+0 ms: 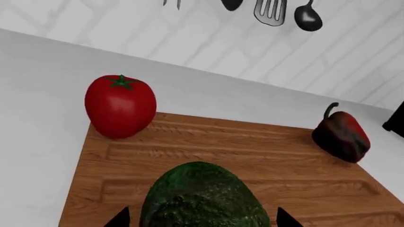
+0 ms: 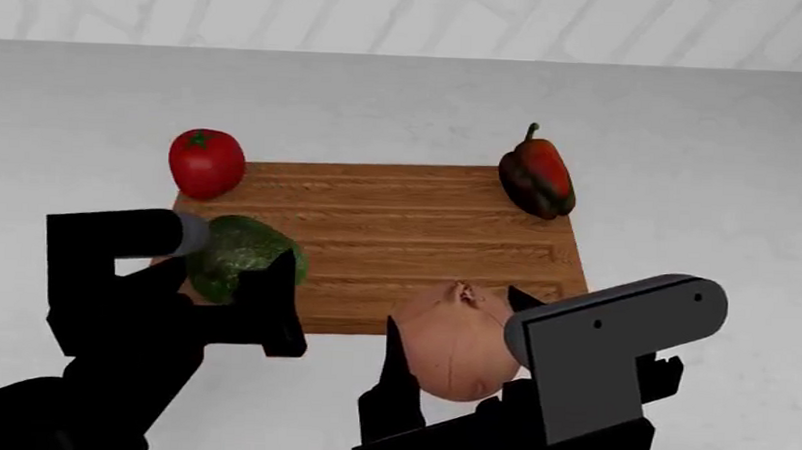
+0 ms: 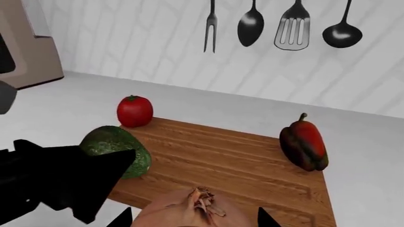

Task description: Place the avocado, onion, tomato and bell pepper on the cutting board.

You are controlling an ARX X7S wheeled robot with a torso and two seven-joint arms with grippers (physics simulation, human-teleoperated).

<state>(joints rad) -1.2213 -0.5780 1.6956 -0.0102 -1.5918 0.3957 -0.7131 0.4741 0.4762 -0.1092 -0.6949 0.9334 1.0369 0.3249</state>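
Head view shows the left gripper (image 2: pixel 246 280) clamped round the avocado (image 2: pixel 237 251) at the cutting board's (image 2: pixel 387 240) left edge, and the right gripper (image 2: pixel 452 362) gripping the onion (image 2: pixel 453 347) at its front edge. On the board's far corners sit the tomato (image 2: pixel 206 162) and bell pepper (image 2: pixel 538 177).

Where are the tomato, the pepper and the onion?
tomato (image 2: pixel 206 164): head view, middle of its red body.
pepper (image 2: pixel 538 179): head view, its red side.
onion (image 3: pixel 192 213): right wrist view, tan skin beside the tip.
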